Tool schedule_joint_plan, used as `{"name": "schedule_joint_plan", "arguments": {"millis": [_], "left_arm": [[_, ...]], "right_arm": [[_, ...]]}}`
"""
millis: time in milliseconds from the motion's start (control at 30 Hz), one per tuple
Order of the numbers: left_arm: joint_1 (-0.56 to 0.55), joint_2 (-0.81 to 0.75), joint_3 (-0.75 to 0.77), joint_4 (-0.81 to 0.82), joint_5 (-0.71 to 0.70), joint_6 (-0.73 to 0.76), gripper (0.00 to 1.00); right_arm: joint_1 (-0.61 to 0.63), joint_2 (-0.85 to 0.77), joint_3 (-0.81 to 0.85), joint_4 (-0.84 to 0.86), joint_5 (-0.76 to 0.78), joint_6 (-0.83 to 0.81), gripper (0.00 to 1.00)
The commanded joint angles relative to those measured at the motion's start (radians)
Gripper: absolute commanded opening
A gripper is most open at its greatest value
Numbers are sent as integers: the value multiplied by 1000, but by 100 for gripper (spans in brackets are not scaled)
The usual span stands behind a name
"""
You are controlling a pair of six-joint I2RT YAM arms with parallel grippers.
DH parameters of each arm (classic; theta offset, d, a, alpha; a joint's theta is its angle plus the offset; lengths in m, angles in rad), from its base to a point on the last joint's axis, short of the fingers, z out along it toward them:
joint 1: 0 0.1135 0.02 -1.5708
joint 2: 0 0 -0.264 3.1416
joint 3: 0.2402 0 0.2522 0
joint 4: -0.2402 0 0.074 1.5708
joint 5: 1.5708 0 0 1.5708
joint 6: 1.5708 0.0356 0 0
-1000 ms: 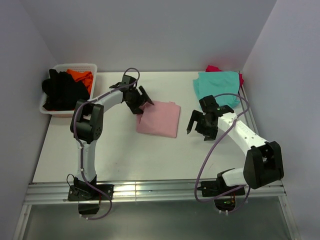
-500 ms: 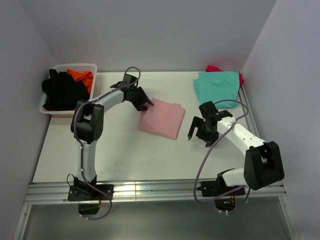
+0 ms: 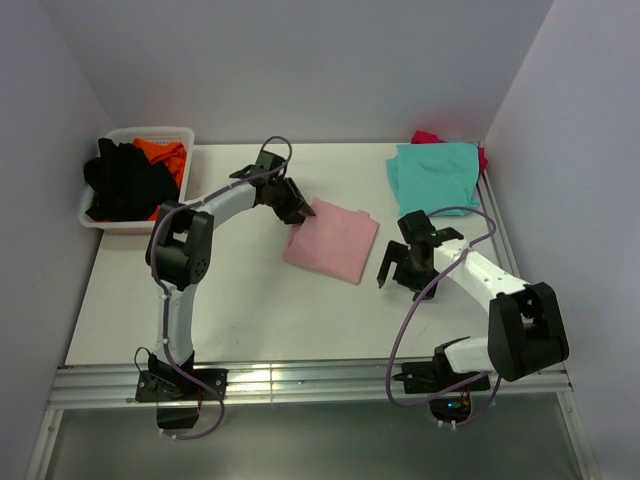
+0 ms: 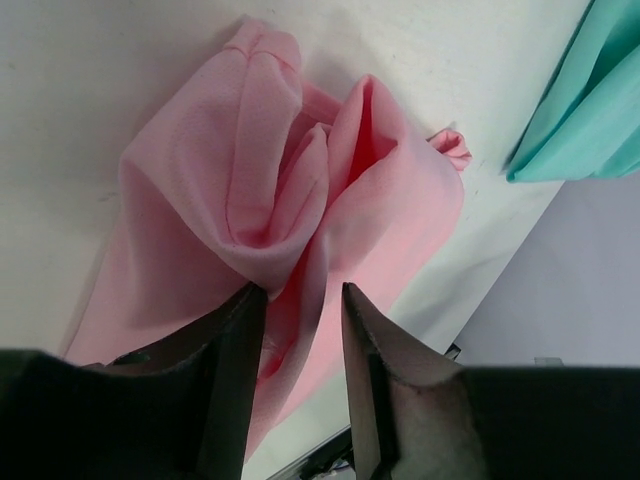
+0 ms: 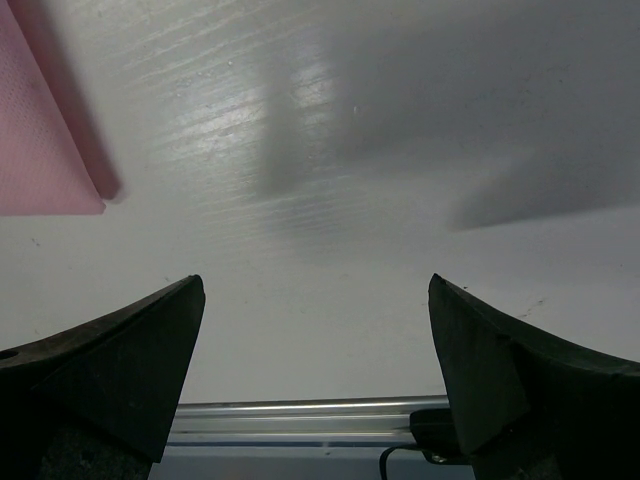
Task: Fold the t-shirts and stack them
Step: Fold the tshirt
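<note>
Logged light pink t-shirt (image 3: 332,245) folded roughly square on table (image 3: 250,300), mid-field, between the two arms. Found left gripper (image 4: 300,295) closing on a bunched fold at the shirt's far-left corner (cloth puckered up between part-open fingers (image 4: 232,380)). Found right gripper (image 5: 315,285) spread wide and empty over bare table, just beside the shirt's right edge. Noted teal t-shirt (image 3: 435,175) folded at the far right corner, lying over magenta t-shirt (image 3: 428,137). Noted black t-shirt (image 3: 125,180) and orange t-shirt (image 3: 165,152) heaped in white basket (image 3: 100,222) at far left. Judged step in hand as moving the pink square toward the teal pile. Judged best done by making the pinch firm, staying low, sliding slowly to avoid splaying the layers, and taking the right edge with the free claw before any lift.
</note>
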Motion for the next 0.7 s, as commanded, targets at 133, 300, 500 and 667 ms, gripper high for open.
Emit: {"name": "schedule_joint_plan", "arguments": {"millis": [133,300,500,667], "left_arm": [[-21,-98,-18,7,16,19,41],[-30,-101,-8,-17,4,33,37],[-65,-94,-1,-63,-40,62,38],[-71,-68,16,-65,-42,65,38]], "right_arm": [[-6,-38,-26,38,21,11,100],[-6,-45,-39,38,26,10,100],[-6,-51,-40,36,29,8,100],[-7,-52,-32,30,29,7,100]]}}
